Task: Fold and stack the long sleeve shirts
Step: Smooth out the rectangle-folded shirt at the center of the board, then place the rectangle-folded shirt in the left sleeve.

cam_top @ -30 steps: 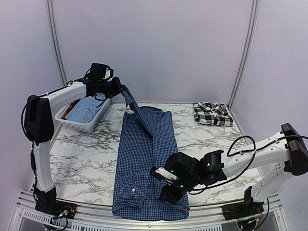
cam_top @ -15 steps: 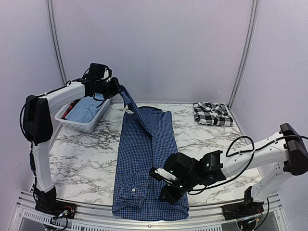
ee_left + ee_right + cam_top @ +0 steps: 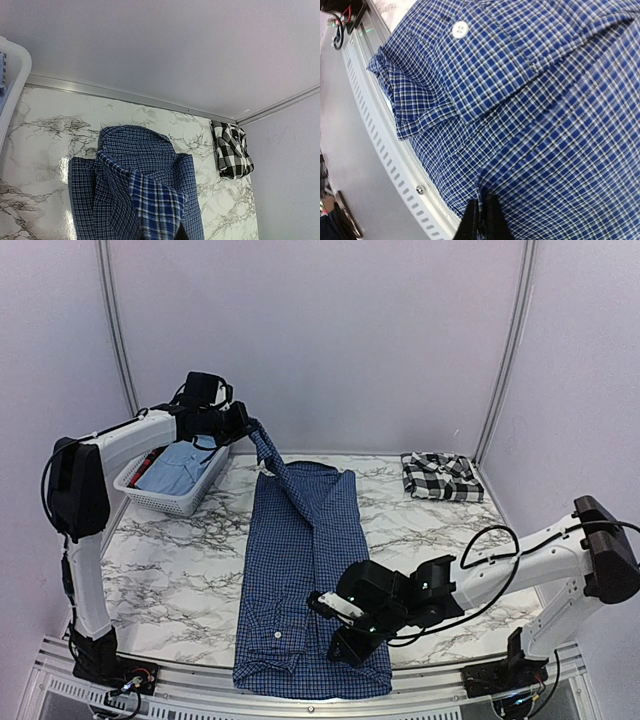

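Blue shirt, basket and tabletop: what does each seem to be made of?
The blue shirt looks like thin woven cloth, probably cotton, matte: fine checks, soft creases, limp drape. The basket looks like white moulded plastic: slatted wall, smooth rim. The tabletop is marble-patterned and glossy with glare; stone or laminate, I cannot tell.

Robot lab booth: white wall panels [image 3: 320, 340], alu frame [image 3: 180, 680], marble-look table [image 3: 170, 570]
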Tool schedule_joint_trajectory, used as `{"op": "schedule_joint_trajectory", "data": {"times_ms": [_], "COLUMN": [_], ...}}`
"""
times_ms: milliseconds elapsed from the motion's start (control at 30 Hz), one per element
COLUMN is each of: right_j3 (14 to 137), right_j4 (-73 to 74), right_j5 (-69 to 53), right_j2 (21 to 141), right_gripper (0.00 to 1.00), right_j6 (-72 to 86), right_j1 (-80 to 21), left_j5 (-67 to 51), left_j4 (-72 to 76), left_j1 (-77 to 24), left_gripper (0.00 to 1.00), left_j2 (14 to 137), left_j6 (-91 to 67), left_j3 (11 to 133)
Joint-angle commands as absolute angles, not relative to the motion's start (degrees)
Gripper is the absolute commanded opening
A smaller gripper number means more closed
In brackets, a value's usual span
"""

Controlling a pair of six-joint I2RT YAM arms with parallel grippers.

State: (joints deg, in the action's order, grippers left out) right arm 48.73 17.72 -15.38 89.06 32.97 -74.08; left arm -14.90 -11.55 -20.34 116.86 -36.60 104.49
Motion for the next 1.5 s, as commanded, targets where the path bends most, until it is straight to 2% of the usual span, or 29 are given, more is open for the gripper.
{"op": "schedule_joint_trajectory", "data": {"times_ms": [0,133,233,400,533,700,900,1000,1100,1167,1200,1300,1467], "right_j3": [51.6,53.0,55.3,56.8,54.7,50.3,49.1,48.6,48.5,48.8,48.9,49.3,49.6], "right_j4": [15.9,17.5,19.9,24.5,28.3,27.4,25.5,24.2,22.9,22.4,22.2,21.7,20.4], "right_j5": [-16.0,-13.9,-11.0,-3.5,4.6,5.5,5.2,3.8,2.9,2.4,2.3,2.2,2.6], "right_j2": [90.8,89.8,87.7,82.1,75.6,69.8,69.5,70.8,72.6,73.9,74.5,75.9,77.5], "right_gripper": [0.1,0.39,0.54,0.6,0.62,0.63,0.63,0.64,0.65,0.65,0.65,0.65,0.65], "right_j6": [32.5,32.2,31.7,32.9,35.6,36.3,34.8,34.0,33.1,32.6,32.3,31.8,31.2], "right_j1": [-74.6,-74.6,-74.0,-69.5,-61.4,-50.6,-46.0,-45.2,-45.1,-45.1,-45.0,-45.0,-44.9], "left_j5": [-17.9,-22.0,-25.6,-30.1,-32.7,-32.7,-28.9,-24.9,-21.8,-21.0,-20.7,-20.1,-8.9], "left_j4": [-11.4,-11.4,-11.4,-11.5,-13.0,-17.4,-24.3,-28.9,-30.0,-29.9,-29.9,-27.8,-21.5], "left_j1": [-20.3,-21.4,-22.9,-26.6,-31.3,-37.8,-44.8,-48.4,-50.2,-50.6,-50.8,-51.1,-49.6], "left_gripper": [0.0,0.0,0.0,0.0,0.0,0.0,0.01,0.15,0.34,0.51,0.55,0.64,0.63], "left_j2": [116.5,116.9,116.9,115.5,114.4,113.7,114.4,115.6,116.2,115.4,114.8,112.2,108.2], "left_j6": [-35.4,-32.7,-30.3,-24.1,-17.8,-10.5,-2.7,2.0,3.6,3.3,3.0,1.3,-7.4], "left_j3": [104.9,105.0,104.0,101.0,98.7,95.2,92.3,92.0,91.2,91.1,91.1,90.4,87.3]}}
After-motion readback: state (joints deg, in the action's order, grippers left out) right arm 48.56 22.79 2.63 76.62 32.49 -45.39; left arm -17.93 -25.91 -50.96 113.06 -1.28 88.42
